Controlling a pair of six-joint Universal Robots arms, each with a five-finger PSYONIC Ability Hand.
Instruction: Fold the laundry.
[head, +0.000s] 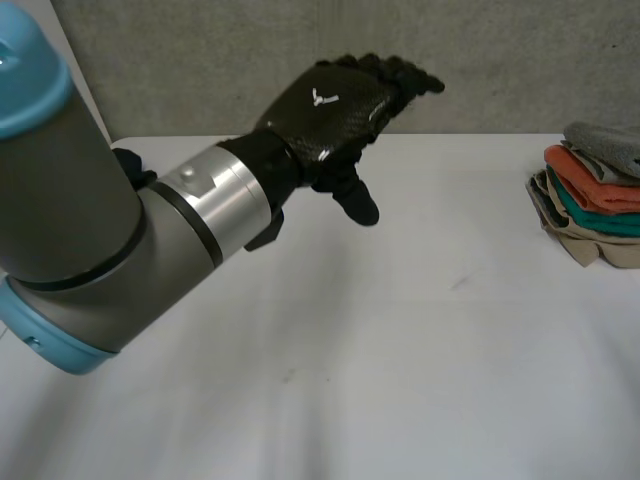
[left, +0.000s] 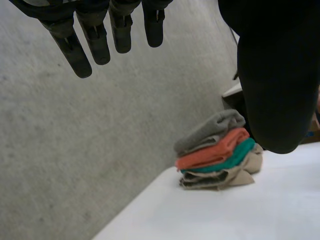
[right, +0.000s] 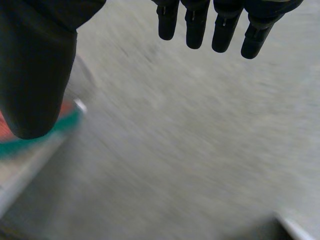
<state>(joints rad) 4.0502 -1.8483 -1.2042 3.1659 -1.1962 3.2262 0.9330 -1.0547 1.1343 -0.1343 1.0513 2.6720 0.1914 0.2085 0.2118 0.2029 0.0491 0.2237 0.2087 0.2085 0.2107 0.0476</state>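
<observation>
- The left hand (head: 335, 100) is held in the air above the white surface (head: 400, 350); its fingers (left: 75, 55) are stretched out straight and spread apart, the thumb is set wide of them, and nothing is held or touched.
- The right hand (right: 35, 75) is likewise opened out, with its fingers (right: 222, 30) straight, the thumb apart from them, and nothing in its grasp.
- Both hands are black, and a woven, glossy pattern is seen on the back of the left one.
- The pile of folded laundry (head: 595, 195) is laid at the right end of the surface, near the far edge and well apart from the left hand. Soft cloths are stacked in it: grey on top, then orange, teal and beige.
- A rough grey wall (head: 200, 60) is seen behind the surface.
- The far left of the surface is covered by the left arm (head: 90, 230), a thick grey tube with light-blue caps.
</observation>
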